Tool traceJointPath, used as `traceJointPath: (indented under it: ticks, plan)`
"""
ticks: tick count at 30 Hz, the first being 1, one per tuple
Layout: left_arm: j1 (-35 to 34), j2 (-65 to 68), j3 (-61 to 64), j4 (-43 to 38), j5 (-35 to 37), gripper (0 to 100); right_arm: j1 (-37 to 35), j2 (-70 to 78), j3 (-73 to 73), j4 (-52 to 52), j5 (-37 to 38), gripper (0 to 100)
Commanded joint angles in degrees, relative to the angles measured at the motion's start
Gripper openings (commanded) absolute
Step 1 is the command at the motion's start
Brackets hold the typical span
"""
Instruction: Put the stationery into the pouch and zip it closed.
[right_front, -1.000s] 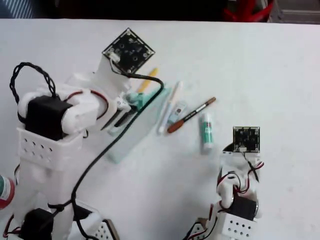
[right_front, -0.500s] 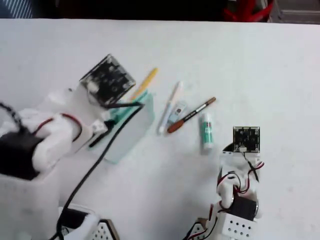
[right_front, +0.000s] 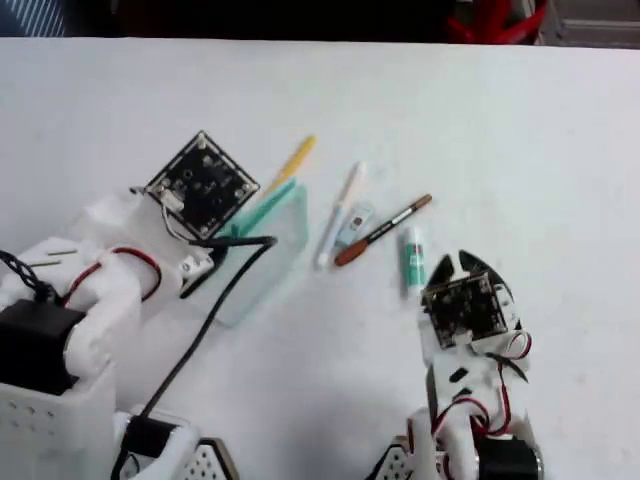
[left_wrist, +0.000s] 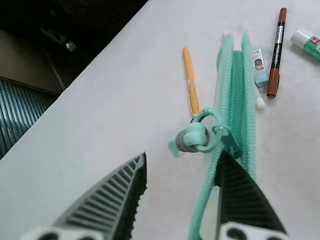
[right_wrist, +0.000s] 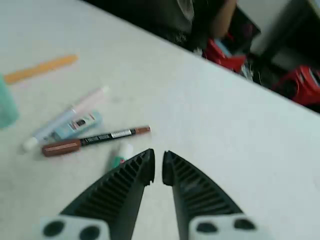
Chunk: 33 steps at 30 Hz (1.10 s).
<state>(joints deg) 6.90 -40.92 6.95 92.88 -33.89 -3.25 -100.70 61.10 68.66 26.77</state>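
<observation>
High view is showing you the pouch (right_front: 268, 245) lying at about nine o'clock from the middle of the table (right_front: 520, 120), with the yellow pen (right_front: 293, 160) just beside it at its one o'clock. The white pen (right_front: 340, 212), blue tube (right_front: 355, 225), brown marker (right_front: 383, 230) and glue stick (right_front: 413, 262) are lying in a row at the pouch's three o'clock, all outside it. Your left gripper (left_wrist: 180, 170) is hovering at the pouch's zip end with its jaws spread wide, gripping nothing; the zip pull (left_wrist: 195, 137) is sitting just ahead of the gap between them. Your right gripper (right_wrist: 157, 167) is hanging near the glue stick, at its three o'clock, jaws all but closed with a thin slit between them, and it is holding nothing.
</observation>
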Motion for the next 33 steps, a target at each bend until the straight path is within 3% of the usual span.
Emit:
traceJointPath:
  ticks: [1,7,11,15,23,33]
  plan:
    - [1.1,3.1,3.3,-1.3,2.4,24,-8.6,8.4,-10.5,1.2,-1.5,15.2]
    - [1.9,3.1,3.3,-5.1,7.6,24,-23.3,23.1,-29.2,0.7,-17.0,17.7]
    - [1.9,3.1,3.4,-6.1,10.8,24,-29.0,27.7,-38.6,-1.7,-19.3,17.6]
    - [3.0,3.1,3.4,-7.3,13.9,24,-34.3,33.2,-39.1,-8.1,-19.1,17.6]
    - [7.5,2.3,4.1,-6.8,19.9,24,-35.7,47.0,-39.5,-15.0,-19.5,17.6]
    - [7.4,-4.9,6.7,-7.3,19.6,24,-36.1,48.8,-39.1,-15.6,-22.2,17.6]
